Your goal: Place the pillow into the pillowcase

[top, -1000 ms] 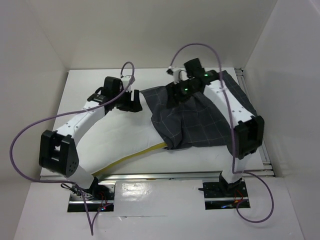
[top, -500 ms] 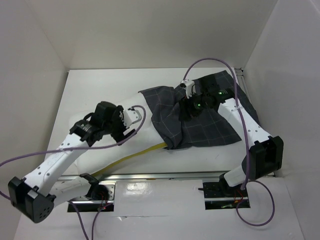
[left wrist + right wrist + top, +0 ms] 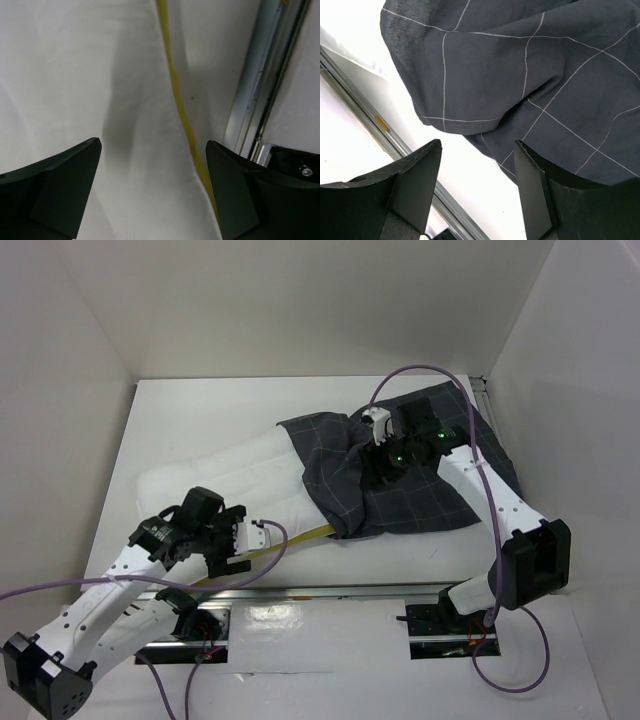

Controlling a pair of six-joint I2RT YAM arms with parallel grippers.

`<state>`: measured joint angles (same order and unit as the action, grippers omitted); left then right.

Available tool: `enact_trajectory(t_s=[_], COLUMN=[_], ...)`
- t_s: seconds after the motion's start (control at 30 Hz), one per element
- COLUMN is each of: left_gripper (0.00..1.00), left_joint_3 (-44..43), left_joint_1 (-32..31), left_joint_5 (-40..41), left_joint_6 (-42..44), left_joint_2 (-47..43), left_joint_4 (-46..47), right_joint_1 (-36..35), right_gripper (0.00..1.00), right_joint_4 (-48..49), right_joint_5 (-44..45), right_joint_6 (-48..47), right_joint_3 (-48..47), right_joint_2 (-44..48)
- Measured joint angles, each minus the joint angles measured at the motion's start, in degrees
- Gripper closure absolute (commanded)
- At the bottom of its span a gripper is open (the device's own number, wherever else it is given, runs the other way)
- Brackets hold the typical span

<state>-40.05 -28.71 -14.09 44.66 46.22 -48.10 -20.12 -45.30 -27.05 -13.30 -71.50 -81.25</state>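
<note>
Charcoal-grey cloth crossed by a thin pale grid, the pillowcase lies rumpled directly beneath the right pincer. From there it spreads away toward the right-hand wall. In the right wrist view a folded hem curves under the gap between the fingers, with white desk showing on the near side of it. That pincer stands partly open and has hold of nothing. The pillow is white and softly creased, with a yellow band along its near edge. It stretches from under the left pincer toward the right pincer, where its end is covered by the pillowcase's edge. Whether that end is inside the sleeve or only beneath it cannot be told. The left pincer is spread wide and also empty, hovering over the pillow's near edge. The band runs below its gap, closer to one finger. Just beyond the band on that side lies a metal rail marking the desk's near border. Bare desk lies open on the far side of the left pincer, bounded by white walls at the left, back and right. There is one pillow, one pillowcase, two arms and two pincers.
</note>
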Motion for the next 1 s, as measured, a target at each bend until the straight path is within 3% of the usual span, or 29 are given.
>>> enact_trajectory(t_s=[0.3,0.87,1.0], left_gripper=[0.00,0.00,0.71], left_joint_3=[2.01,9.92,9.81], left_joint_1=[0.00,-3.54,-3.93], left_joint_5=[-3.93,12.26,12.79], left_joint_6=[1.68,1.64,1.51], left_joint_2=[2.56,16.15,18.99], left_joint_4=[0.79,31.30,34.60], right_joint_1=[0.00,0.00,0.00], right_gripper=[0.33,0.33,0.33], right_joint_4=[0.00,-0.22,-0.33], right_joint_5=[0.55,0.24,0.17], right_joint_6=[0.17,0.04,-0.07], right_joint_3=[0.00,-2.91,-4.11], right_joint_2=[-0.11,-6.54,-7.48])
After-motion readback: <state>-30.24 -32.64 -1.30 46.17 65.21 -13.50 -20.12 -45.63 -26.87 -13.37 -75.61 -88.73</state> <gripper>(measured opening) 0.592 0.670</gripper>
